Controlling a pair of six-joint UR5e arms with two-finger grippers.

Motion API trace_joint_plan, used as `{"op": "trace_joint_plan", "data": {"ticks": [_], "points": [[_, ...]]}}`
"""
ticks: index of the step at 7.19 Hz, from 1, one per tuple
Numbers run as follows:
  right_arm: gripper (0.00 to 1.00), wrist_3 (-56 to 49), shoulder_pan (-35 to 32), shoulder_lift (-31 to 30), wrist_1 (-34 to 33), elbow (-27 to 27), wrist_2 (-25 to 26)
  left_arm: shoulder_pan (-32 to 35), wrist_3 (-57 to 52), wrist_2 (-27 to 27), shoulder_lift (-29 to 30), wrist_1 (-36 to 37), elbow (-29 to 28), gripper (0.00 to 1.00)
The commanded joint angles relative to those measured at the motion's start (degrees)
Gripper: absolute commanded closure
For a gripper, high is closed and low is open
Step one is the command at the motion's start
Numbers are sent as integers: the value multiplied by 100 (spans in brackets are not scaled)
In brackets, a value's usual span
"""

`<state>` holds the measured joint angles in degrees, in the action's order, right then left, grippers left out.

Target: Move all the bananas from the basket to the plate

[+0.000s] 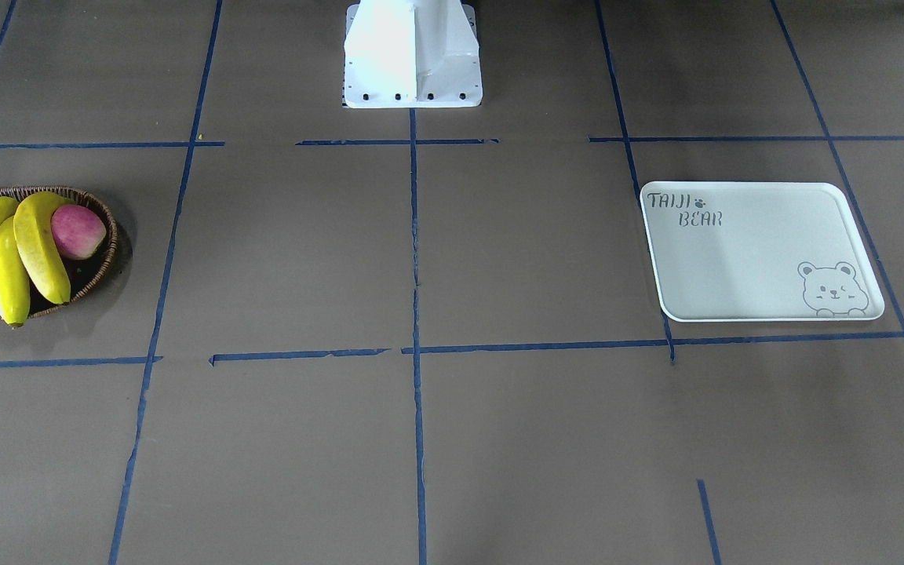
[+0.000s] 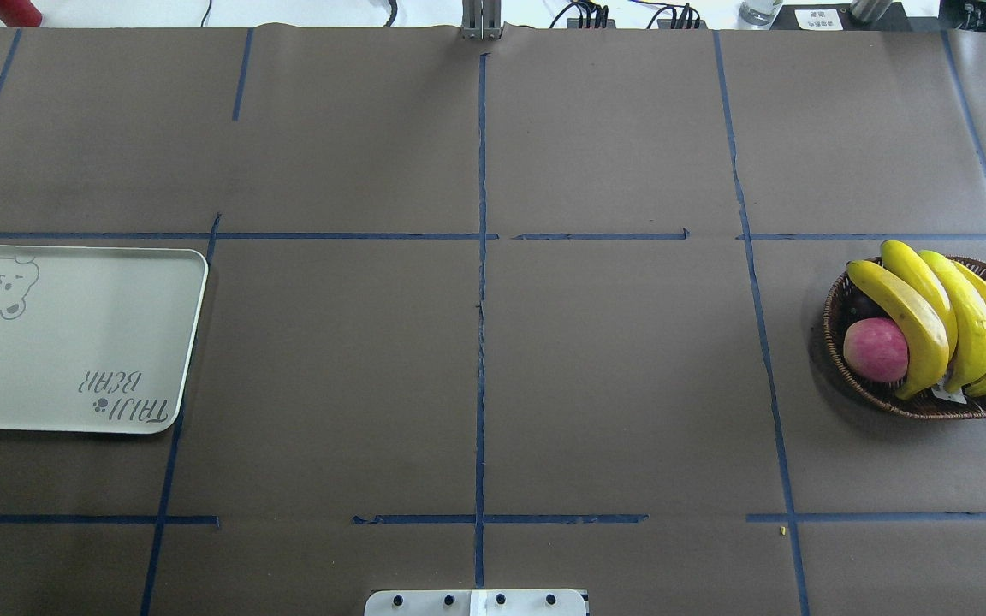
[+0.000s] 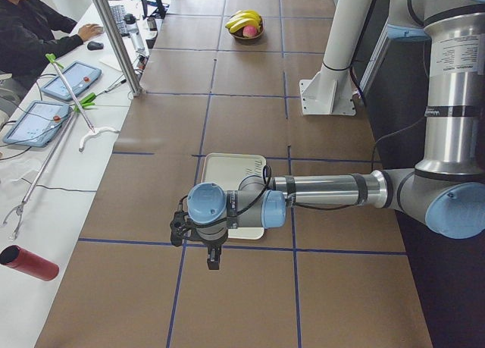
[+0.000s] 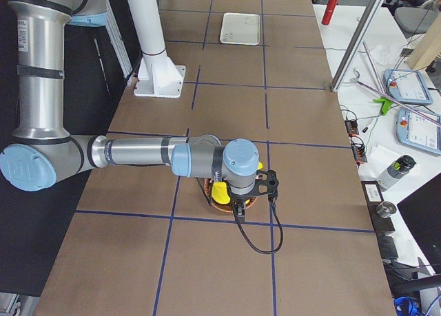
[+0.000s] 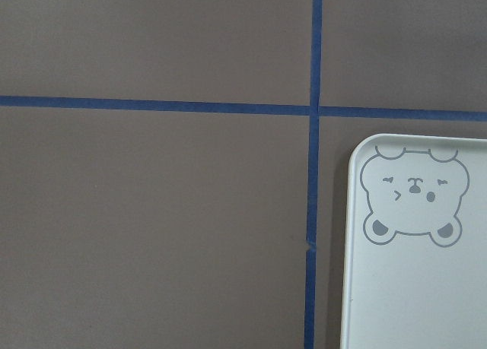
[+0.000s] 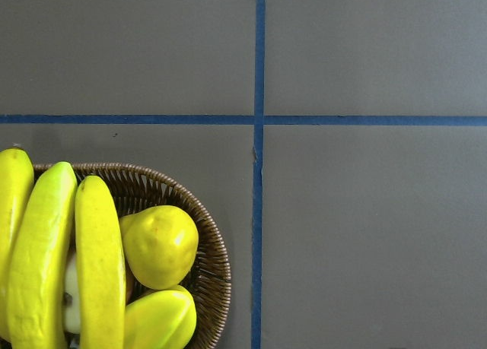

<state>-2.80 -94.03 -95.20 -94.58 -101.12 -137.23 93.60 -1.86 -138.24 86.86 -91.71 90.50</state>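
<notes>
So the four long curved yellow bananas (image 2: pixel 947 316) are all sitting in the shallow brown woven wicker basket (image 2: pixel 887 400). They're lined up side by side and arch across it, way out at the robot's right end of the counter (image 2: pixel 613 368). Tucked in with them are a round pinkish-red apple (image 2: pixel 876 349), on the side toward the middle of the counter, and a stubby yellow pear-shaped fruit (image 6: pixel 158 245) on the far side of the bunch.

The flat white rectangular plate (image 2: pixel 74 342) with the bear face and "TAIJI BEAR" lettering is at the opposite end, on the robot's left, well apart from the basket.

The right gripper (image 4: pixel 238 207) hangs above the basket and the left gripper (image 3: pixel 214 258) hangs near the plate's outer end, both pointing down. Honestly can't tell whether either one is spread or pressed together, since they only show from the side cameras. The counter itself is brown paper with blue tape lines.
</notes>
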Motion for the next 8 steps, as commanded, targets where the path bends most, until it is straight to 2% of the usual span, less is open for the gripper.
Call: {"op": "trace_joint_plan", "data": {"ticks": [1,2,3,4,5,6,7,8], "points": [[0,288,626,-16,-86,-799,46,0,-25,7,-28,-22,37,0],[0,367,718,123,-113,-1021,-23,0,-25,7,-37,-23,81,0],[0,751,771,73,-35,-1015,-58,0,-69,7,-63,-23,90,0],[0,920,1164,63,401,-1250,98,0,-78,7,-72,-23,90,0],[1,1444,1368,46,658,-1270,247,0,-78,16,-72,-31,90,0],[1,2250,1892,46,991,-1331,553,0,-78,16,-81,-31,90,0],[1,3450,2288,20,1803,-1331,739,0,-78,16,-81,-40,99,0],[1,4054,2606,-85,2464,-1323,758,0,-87,16,-81,-40,99,0]]}}
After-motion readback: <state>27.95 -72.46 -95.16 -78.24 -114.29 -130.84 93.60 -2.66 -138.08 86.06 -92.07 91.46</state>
